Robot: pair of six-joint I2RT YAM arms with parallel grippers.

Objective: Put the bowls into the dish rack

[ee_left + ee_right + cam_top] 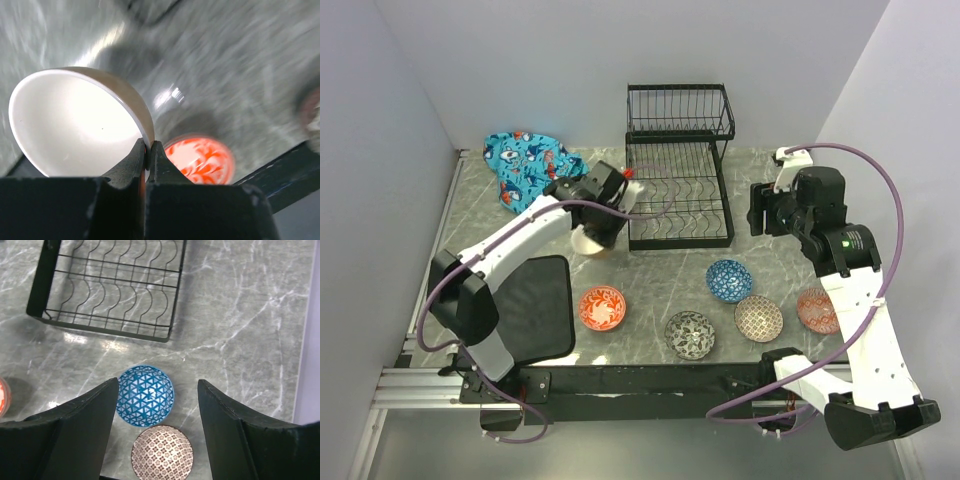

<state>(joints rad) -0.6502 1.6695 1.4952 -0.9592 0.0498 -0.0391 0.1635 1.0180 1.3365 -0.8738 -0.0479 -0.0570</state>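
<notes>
The left gripper (pixel 601 224) is clamped on the rim of the plain cream-white bowl (pixel 591 244); the left wrist view shows its fingers (pixel 131 162) pinched almost together on the thin edge, one inside the wall and one outside; the bowl hangs tilted above the marble table (pixel 660 275), just beside the front-left corner of the black wire dish rack (pixel 680 243), and the overhead view shows no bowl in either tier; I judge the step in hand to be carrying this first bowl into the lower slotted base; a rim pinch on glazed ceramic gives little hold, so the bowl could pivot or slip, and a slow, smooth carry looks wise; it should rise enough to clear the rack's front rail, turn on edge in line with the wavy wires, and settle between two of them before the fingers part; the upper basket sits over the back, so the front rows look easier to reach; the right gripper (pixel 761 210) hovers with jaws wide apart and nothing in them above the blue patterned bowl (pixel 145 392), with the brown dotted bowl (pixel 161 453) just nearer; it would do best to stay clear of the rack until the left arm is out; the red-orange floral bowl (pixel 603 307), the black-and-white patterned bowl (pixel 690 334) and the salmon-orange patterned bowl (pixel 817 310) sit upright on the table in front of the rack, apart from it
</notes>
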